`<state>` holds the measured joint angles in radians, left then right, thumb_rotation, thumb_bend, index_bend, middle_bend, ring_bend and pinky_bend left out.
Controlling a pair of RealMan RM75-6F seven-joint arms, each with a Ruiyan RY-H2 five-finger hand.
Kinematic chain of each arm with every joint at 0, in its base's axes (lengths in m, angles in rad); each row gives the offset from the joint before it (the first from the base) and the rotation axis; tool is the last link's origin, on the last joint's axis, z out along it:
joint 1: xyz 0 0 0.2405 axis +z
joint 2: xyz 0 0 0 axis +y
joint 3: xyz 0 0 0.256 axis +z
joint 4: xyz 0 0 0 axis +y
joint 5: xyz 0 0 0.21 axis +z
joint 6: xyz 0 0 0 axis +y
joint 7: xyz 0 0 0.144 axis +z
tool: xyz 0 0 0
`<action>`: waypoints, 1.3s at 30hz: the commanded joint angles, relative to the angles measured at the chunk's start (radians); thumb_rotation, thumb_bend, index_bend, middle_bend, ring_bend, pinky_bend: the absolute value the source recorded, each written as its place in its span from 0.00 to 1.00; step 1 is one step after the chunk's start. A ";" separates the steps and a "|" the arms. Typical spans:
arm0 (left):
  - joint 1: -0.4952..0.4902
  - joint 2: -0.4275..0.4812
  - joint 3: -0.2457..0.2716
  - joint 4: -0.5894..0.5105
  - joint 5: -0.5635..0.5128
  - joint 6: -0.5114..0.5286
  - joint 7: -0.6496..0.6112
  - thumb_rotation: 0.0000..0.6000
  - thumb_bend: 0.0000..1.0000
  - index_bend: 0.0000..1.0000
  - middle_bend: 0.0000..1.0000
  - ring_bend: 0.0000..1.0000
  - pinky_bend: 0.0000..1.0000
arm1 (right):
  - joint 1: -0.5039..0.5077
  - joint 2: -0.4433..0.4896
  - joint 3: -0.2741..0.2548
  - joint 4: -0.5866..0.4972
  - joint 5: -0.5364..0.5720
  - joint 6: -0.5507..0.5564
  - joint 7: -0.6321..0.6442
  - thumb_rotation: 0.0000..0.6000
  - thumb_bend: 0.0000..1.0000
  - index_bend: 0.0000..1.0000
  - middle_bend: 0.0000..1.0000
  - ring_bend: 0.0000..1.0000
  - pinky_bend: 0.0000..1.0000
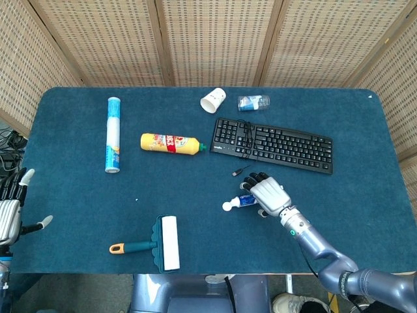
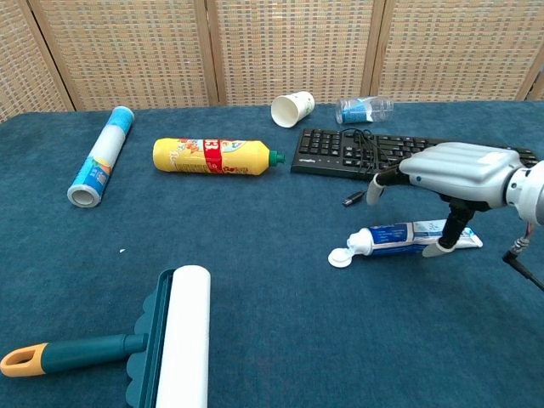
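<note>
A white and blue toothpaste tube (image 2: 399, 236) lies on the blue table mat (image 1: 78, 195) in front of the keyboard, its round cap (image 1: 226, 206) pointing left. My right hand (image 1: 267, 194) hovers palm down right over the tube and hides most of it in the head view. In the chest view the right hand (image 2: 455, 174) has its fingers apart, with the thumb reaching down to the tube's near side. It does not grip the tube. My left hand (image 1: 10, 212) stays open beside the table's left edge, away from every object.
A black keyboard (image 1: 273, 143) with a loose cable end (image 1: 240, 171) lies just behind the right hand. Further back are a tipped paper cup (image 1: 213, 100) and a crushed plastic bottle (image 1: 253, 102). A yellow bottle (image 1: 168, 143), a long roll (image 1: 113, 134) and a lint roller (image 1: 163, 242) lie to the left.
</note>
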<state>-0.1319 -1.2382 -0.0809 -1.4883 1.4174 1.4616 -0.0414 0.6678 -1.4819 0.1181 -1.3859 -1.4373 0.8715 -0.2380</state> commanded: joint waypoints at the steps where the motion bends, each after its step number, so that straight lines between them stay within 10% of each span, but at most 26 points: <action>1: -0.001 -0.001 0.000 -0.001 0.000 -0.002 0.003 1.00 0.00 0.00 0.00 0.00 0.00 | 0.012 -0.015 -0.003 0.022 0.016 -0.016 -0.016 1.00 0.26 0.32 0.34 0.21 0.28; 30: 0.001 -0.017 0.000 0.005 0.025 0.011 0.009 1.00 0.00 0.00 0.00 0.00 0.00 | 0.036 -0.085 -0.052 0.160 0.015 -0.021 0.020 1.00 0.47 0.42 0.42 0.30 0.32; 39: 0.002 -0.022 0.000 0.012 0.028 0.013 0.003 1.00 0.00 0.00 0.00 0.00 0.00 | 0.023 -0.110 -0.058 0.224 -0.015 0.027 0.117 1.00 0.59 0.58 0.56 0.47 0.58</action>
<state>-0.1297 -1.2603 -0.0813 -1.4765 1.4453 1.4751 -0.0389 0.6964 -1.5863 0.0618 -1.1754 -1.4408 0.8805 -0.1422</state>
